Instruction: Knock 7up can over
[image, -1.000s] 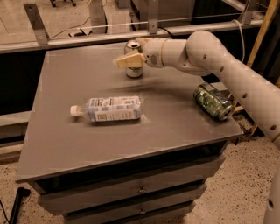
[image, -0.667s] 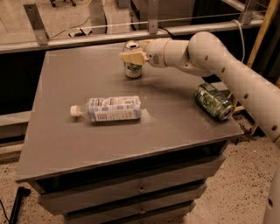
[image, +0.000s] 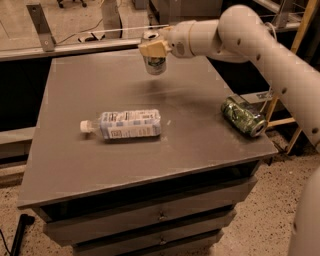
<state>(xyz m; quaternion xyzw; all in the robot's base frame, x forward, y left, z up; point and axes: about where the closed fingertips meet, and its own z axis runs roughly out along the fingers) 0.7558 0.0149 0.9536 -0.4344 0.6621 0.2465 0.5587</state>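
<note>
The 7up can (image: 154, 63), silver-white with green markings, is upright at the far middle of the grey table (image: 70, 165). Its bottom seems to hang a little above the tabletop, with a faint shadow beneath it. My gripper (image: 153, 48) reaches in from the right and its tan fingers are closed on the can's upper part, just below the silver top. The white arm stretches away to the right edge of the view.
A clear plastic bottle (image: 125, 124) with a white-blue label lies on its side at the table's centre-left. A green patterned can (image: 243, 116) lies on its side near the right edge. A glass barrier with a metal rail (image: 75, 47) runs behind the table. Drawers sit below the front edge.
My gripper closed on the can's upper part and rose a little. The can now sits higher in the view than before, as if raised off the tabletop.
</note>
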